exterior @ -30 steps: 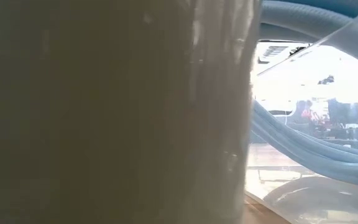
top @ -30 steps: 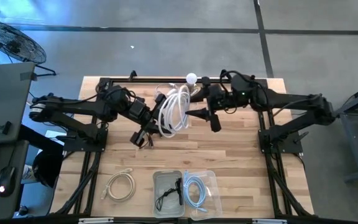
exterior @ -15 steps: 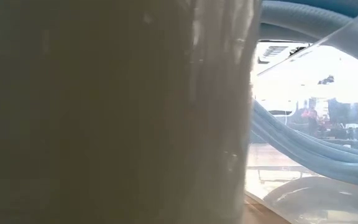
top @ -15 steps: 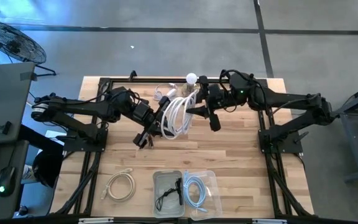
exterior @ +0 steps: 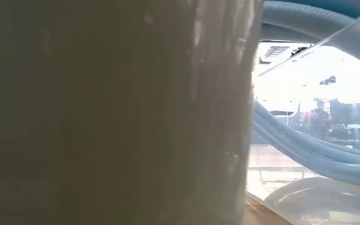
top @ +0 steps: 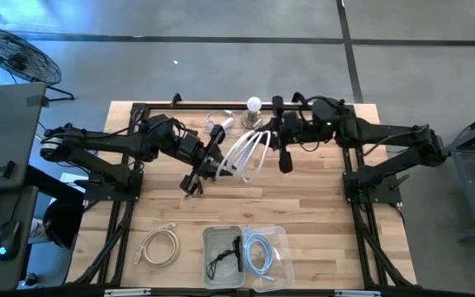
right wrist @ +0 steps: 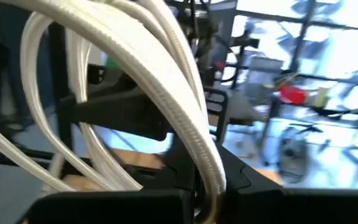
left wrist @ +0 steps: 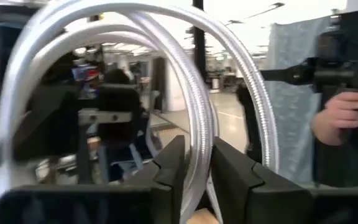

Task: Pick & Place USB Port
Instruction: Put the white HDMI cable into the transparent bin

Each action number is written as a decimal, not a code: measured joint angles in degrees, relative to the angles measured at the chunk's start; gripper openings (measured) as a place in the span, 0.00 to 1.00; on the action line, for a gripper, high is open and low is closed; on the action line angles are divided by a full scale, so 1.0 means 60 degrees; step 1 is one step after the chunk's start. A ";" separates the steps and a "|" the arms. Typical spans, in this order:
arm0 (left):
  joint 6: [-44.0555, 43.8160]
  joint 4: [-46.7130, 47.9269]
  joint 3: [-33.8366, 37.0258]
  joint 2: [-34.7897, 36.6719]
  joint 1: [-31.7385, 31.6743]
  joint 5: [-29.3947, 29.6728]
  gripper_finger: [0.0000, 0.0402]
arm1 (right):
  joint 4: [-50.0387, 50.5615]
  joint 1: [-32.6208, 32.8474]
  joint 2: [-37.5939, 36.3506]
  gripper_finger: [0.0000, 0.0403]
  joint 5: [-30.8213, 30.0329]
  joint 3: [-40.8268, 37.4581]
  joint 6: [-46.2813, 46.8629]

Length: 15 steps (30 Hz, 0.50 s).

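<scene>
Handing over the white cable above the table's far middle

We now pinch the white cable (top: pixel 246 155) with the right gripper (right wrist: pixel 194 186), which stood spread a second ago, so both arms share it; the left gripper (left wrist: pixel 194 180) pinches a strand too, perhaps loosening, though its view is cramped. The transfer looks nearly made; the trays (top: pixel 246 256) wait near the front edge.

Overhead looks straight down; wrist views — close — share the white cable (top: pixel 246 153).
</scene>
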<state>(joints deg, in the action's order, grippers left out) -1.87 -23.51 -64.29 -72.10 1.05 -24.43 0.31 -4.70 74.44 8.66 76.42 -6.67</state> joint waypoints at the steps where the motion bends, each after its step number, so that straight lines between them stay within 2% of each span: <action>1: -0.0003 0.0104 0.0003 0.0071 -0.0022 0.0189 0.20 | 0.0132 0.0053 -0.0135 0.03 -0.0221 0.0000 -0.0184; 8: 0.0006 0.0864 -0.0015 0.0820 -0.1046 0.0254 0.23 | 0.0923 0.0434 -0.1148 0.02 -0.1682 0.0000 -0.0694; 15: 0.0899 0.4417 -0.0015 0.1932 -0.2346 0.1060 0.20 | 0.2454 0.1353 -0.2101 0.02 -0.2567 0.0004 -0.0518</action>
<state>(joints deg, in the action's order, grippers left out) 3.52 2.99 -64.38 -60.51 -13.02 -18.07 15.03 3.41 61.83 -6.73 76.44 -9.78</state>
